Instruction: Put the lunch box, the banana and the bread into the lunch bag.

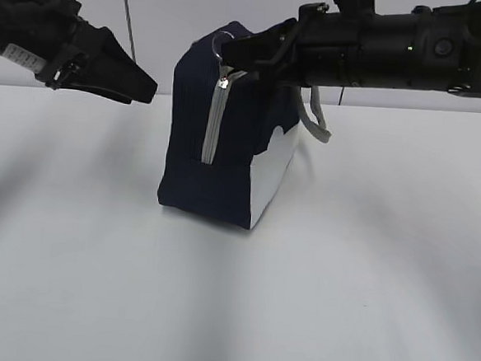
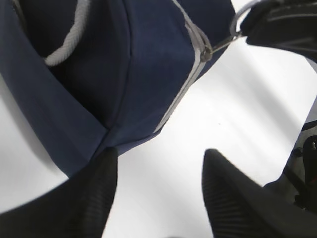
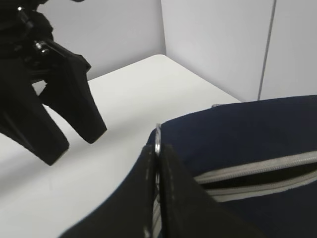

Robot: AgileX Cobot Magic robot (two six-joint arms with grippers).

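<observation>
The navy lunch bag (image 1: 208, 170) (image 2: 99, 74) (image 3: 237, 139) stands upright mid-table, its white side panel facing right. My right gripper (image 1: 233, 54) (image 3: 157, 146) is shut on the ring pull (image 1: 223, 40) (image 3: 157, 135) (image 2: 237, 22) at the bag's top corner. A dark gap shows between the grey zipper (image 1: 214, 121) (image 3: 257, 173) tapes along the top. The left gripper (image 1: 144, 87) (image 2: 161, 153) hangs open and empty, left of the bag and above the table. The lunch box, banana and bread are out of view.
A grey rope handle (image 1: 317, 124) (image 2: 69, 39) droops over the bag's far side. The white table (image 1: 341, 278) stretches all round the bag. A pale wall stands behind, with a thin cable (image 1: 128, 16) running down it.
</observation>
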